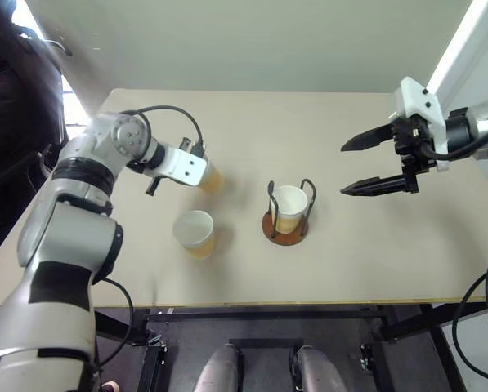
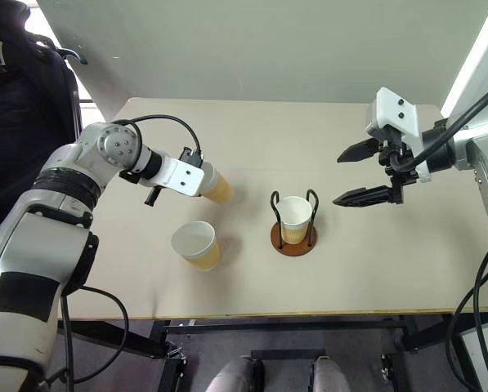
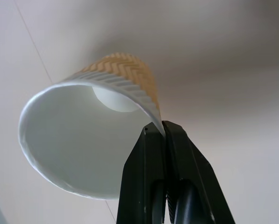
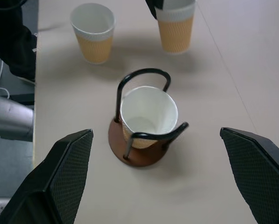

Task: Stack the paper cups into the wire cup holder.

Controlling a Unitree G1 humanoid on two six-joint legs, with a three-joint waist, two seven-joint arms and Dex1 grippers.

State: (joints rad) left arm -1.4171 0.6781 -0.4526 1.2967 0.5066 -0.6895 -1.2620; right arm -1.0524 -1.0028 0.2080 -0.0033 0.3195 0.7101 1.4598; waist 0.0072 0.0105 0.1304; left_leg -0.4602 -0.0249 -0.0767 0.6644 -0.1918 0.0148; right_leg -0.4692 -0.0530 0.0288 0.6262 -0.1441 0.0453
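A pale tabletop (image 1: 350, 253) carries three paper cups and a wire cup holder (image 1: 288, 214), which stands near the middle of the tabletop, a little toward its front edge.

One cup (image 1: 290, 207) already sits upright inside the holder, between the two dark wire loops on the round reddish-brown base. That part of the job looks done.

A second cup (image 2: 217, 185) is gripped by the left gripper (image 3: 163, 128), whose two black fingers are clamped tight on the cup's rim wall, one finger inside and one outside. This cup is to the left of the holder, toward the tabletop's left edge, tilted with its tan bottom pointing toward the holder. Whether it is lifted clear of the tabletop cannot be told for sure.

A third cup (image 1: 195, 233) stands upright and untouched near the front edge, left of the holder and just in front of the gripped cup.

The right gripper (image 1: 380, 161) hovers above the right side of the tabletop, well apart from the holder, its two fingers spread wide and carrying nothing.

By this reading, one cup of three is stacked; the gripped cup should go in next, and the standing cup remains after that.

No brand name, label or readable writing appears on the cups, holder or tabletop. The cups' tan lower walls carry only an embossed zigzag pattern.
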